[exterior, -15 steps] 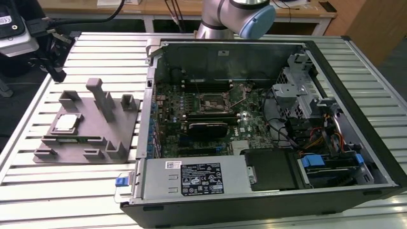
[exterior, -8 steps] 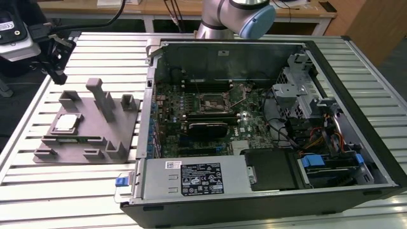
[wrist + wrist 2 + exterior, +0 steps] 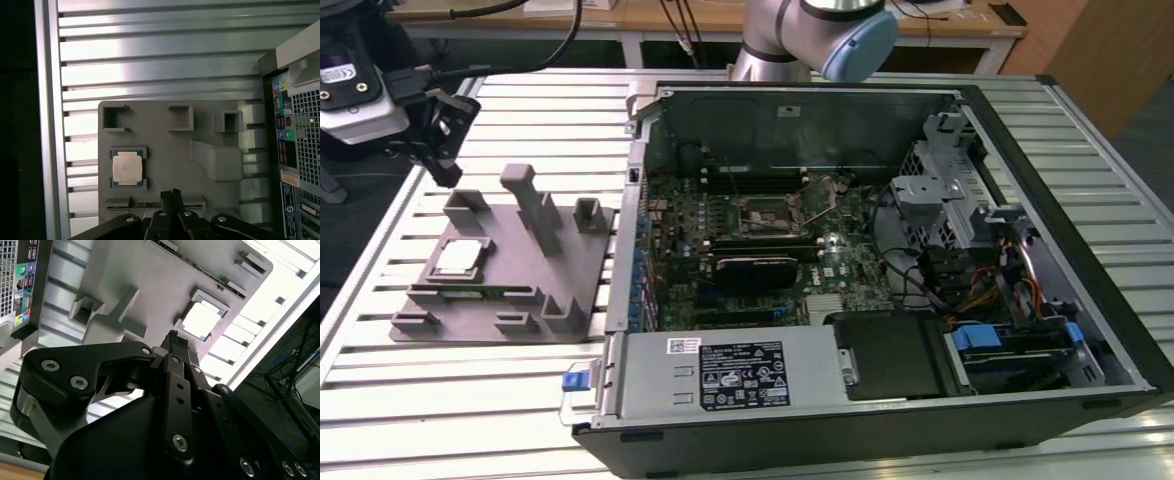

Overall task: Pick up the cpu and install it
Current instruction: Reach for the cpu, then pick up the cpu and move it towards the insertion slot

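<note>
The cpu (image 3: 458, 260) is a small silver-topped square chip lying flat in a recess of the grey fixture plate (image 3: 500, 285), at the exterior view's left of the open computer case. My gripper (image 3: 447, 172) hangs above the plate, apart from the chip. In both wrist views the cpu (image 3: 126, 167) (image 3: 201, 320) lies below and off to one side of the gripper (image 3: 172, 192) (image 3: 175, 337). Its fingers are together with nothing between them. The black-framed socket (image 3: 767, 212) sits on the motherboard inside the case.
Grey blocks and a tall post (image 3: 524, 200) rise from the fixture plate (image 3: 165, 150) close to the chip. The case wall (image 3: 630, 200) stands between plate and motherboard. Cables and a drive cage (image 3: 947, 190) crowd the case at the exterior view's right. The slatted metal table (image 3: 454, 400) surrounds everything.
</note>
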